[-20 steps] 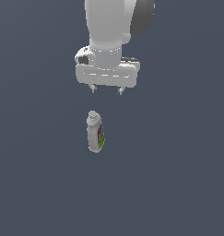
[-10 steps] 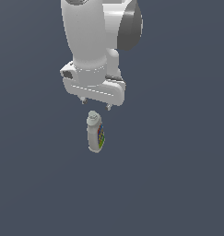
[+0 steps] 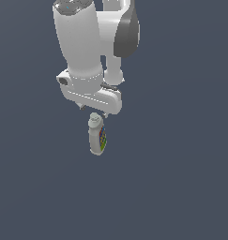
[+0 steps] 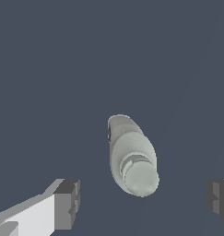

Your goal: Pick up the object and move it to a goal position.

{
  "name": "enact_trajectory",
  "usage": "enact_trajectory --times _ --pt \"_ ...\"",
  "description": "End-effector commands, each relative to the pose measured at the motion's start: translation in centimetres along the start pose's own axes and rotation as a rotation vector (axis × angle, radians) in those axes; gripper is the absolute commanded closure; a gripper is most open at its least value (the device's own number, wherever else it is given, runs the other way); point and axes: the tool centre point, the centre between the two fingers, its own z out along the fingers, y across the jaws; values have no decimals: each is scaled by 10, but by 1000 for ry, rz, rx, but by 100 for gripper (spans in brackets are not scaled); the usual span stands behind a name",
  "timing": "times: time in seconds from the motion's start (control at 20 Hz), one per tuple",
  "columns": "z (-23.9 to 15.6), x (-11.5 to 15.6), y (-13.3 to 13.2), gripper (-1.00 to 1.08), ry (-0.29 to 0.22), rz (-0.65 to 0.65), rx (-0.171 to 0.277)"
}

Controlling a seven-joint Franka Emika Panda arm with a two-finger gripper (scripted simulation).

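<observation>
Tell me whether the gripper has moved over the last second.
Yes. Judged against the bottle, which stayed put, the gripper has dropped and shifted toward the exterior view's left; it now sits just above the cap, jaws open, one on each side in the wrist view.

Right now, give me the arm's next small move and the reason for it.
Probably lower straight down. In the wrist view the bottle lies between the open fingers, cap toward the camera, not touched. In the exterior view the gripper hangs just above its cap, so descending should bracket it before closing.

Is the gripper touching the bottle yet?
Apart. In the wrist view the bottle lies between the two open fingers, with bare floor showing on both sides of it.
</observation>
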Motion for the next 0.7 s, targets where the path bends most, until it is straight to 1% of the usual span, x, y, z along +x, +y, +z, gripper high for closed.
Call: enact_trajectory --times 0.0,0.65 --pt "1 0 0 -92 0 0 0" --pt "48 0 0 -92 1 4 0"
